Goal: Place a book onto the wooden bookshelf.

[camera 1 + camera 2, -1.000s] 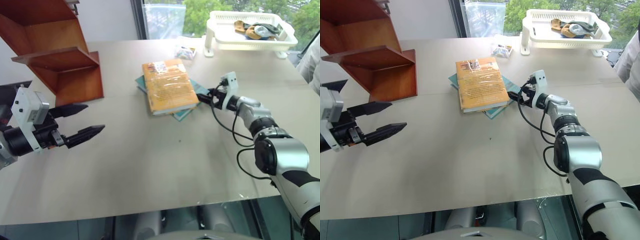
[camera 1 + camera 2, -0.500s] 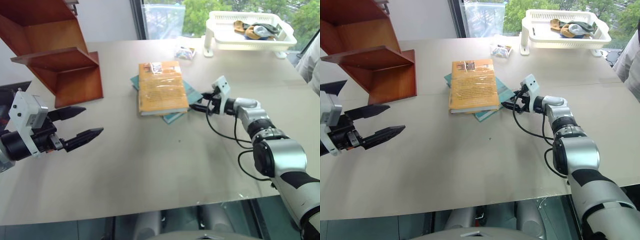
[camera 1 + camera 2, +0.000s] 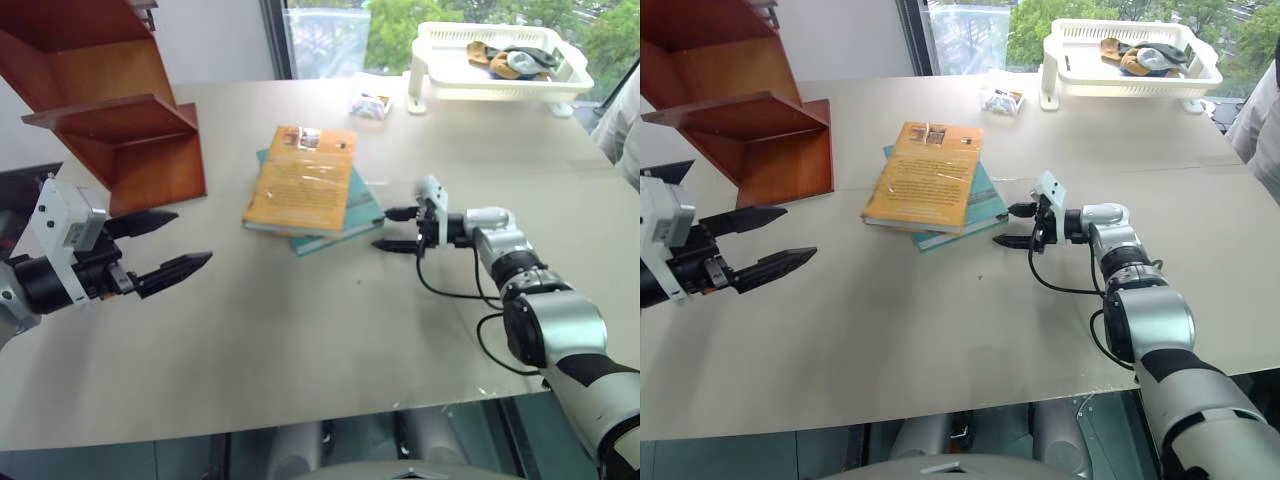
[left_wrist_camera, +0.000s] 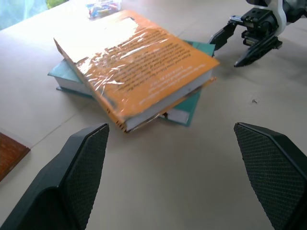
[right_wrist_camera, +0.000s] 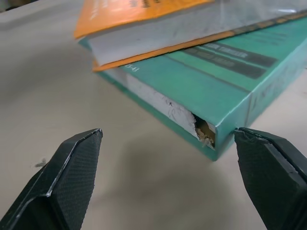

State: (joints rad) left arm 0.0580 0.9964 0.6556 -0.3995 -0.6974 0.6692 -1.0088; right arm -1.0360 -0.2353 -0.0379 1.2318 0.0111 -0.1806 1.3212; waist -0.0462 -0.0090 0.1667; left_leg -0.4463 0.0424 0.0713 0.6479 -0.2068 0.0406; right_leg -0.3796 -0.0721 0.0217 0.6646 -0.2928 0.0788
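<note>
Right-eye view showed the right gripper (image 3: pixel 1016 225) spread wide beside the book (image 3: pixel 923 186), apparently not touching; next, it needed closing on that book.

Orange book (image 5: pixel 144 14) atop teal book (image 5: pixel 230 81), beyond spread end effector fingers (image 5: pixel 62 177).
</note>
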